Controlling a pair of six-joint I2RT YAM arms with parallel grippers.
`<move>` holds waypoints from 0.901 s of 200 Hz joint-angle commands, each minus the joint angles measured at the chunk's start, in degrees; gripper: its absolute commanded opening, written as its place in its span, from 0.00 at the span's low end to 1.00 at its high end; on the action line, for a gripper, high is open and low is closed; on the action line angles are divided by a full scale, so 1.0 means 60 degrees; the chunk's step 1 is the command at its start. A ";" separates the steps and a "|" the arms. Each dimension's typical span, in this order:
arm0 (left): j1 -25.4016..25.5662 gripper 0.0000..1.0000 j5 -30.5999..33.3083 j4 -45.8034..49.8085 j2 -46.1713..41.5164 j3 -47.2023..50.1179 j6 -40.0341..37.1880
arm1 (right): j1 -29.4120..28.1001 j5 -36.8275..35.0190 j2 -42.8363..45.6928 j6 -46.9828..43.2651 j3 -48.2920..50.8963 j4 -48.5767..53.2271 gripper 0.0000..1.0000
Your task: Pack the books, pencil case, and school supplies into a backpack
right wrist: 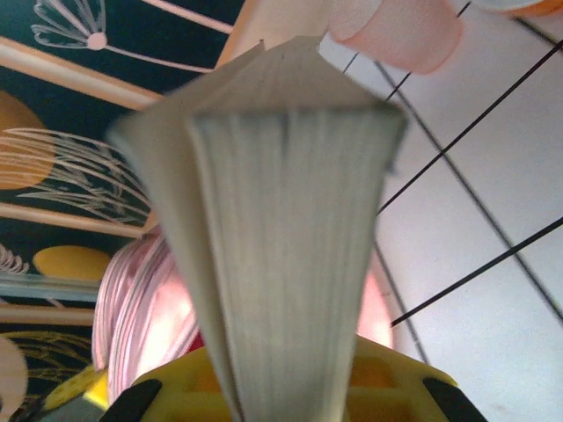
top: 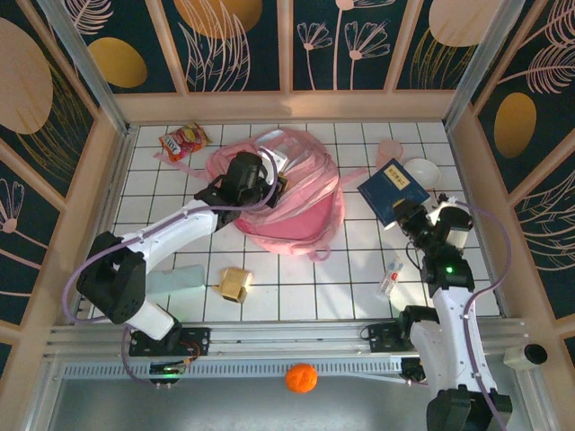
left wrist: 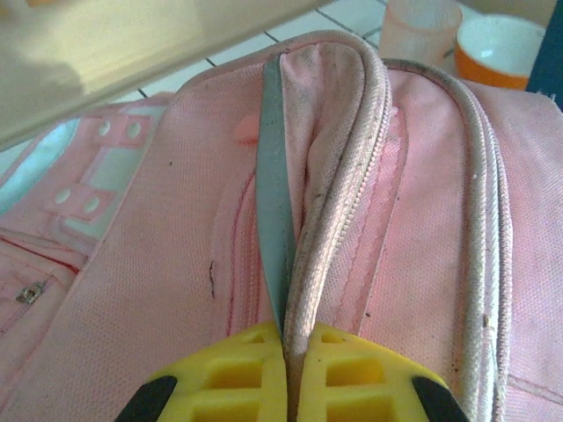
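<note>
The pink backpack lies in the middle of the table. My left gripper is shut on the piped zipper edge of the backpack's opening, pinched between the yellow fingers. My right gripper is shut on the navy book, held up off the table to the right of the backpack; its page edges fan out from the fingers. The mint pencil case, a tan box and a white oblong item lie on the near tiles.
A red-orange snack bag lies at the back left. A pink cup and a white bowl stand at the back right, behind the book. An orange ball sits below the rail. Wooden walls enclose the table.
</note>
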State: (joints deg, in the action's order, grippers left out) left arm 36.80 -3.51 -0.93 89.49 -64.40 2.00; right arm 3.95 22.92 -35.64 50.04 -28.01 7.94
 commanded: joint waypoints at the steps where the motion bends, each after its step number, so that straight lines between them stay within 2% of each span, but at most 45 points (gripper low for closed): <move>1: -0.0139 0.00 -0.0153 -0.0934 0.0060 -0.1011 0.1006 | -0.0763 0.0136 0.0563 0.1528 0.0097 -0.0949 0.00; 49: -0.0197 0.00 -0.0463 -0.1028 0.0326 -0.1686 0.1559 | -0.3063 -0.1257 0.0299 0.3920 0.0799 -0.1942 0.00; 63: -0.0200 0.00 -0.0293 -0.1032 0.0375 -0.1745 0.1571 | -0.3981 -0.1765 -0.0317 0.4715 0.1178 -0.3173 0.00; 90: -0.0214 0.00 -0.0148 -0.0945 0.0476 -0.1913 0.1626 | -0.5427 -0.2976 -0.2099 0.4862 0.0800 -0.4109 0.00; 134: -0.0217 0.00 -0.0717 -0.0973 0.0540 -0.2119 0.1609 | -0.6337 -0.3457 -0.5142 0.5232 0.0704 -0.9113 0.00; 160: -0.0233 0.00 -0.0795 -0.0960 0.0539 -0.2220 0.1630 | -0.6605 -0.3679 -0.6511 0.5365 0.0418 -1.0712 0.00; 180: -0.0237 0.00 -0.0939 -0.0929 0.0539 -0.2271 0.1616 | -0.6707 -0.3803 -0.7375 0.5456 0.0108 -1.1186 0.00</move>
State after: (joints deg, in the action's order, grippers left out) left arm 35.57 -6.37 0.45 93.51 -73.95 10.90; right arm -35.51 3.60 -75.92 81.23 -23.64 -44.14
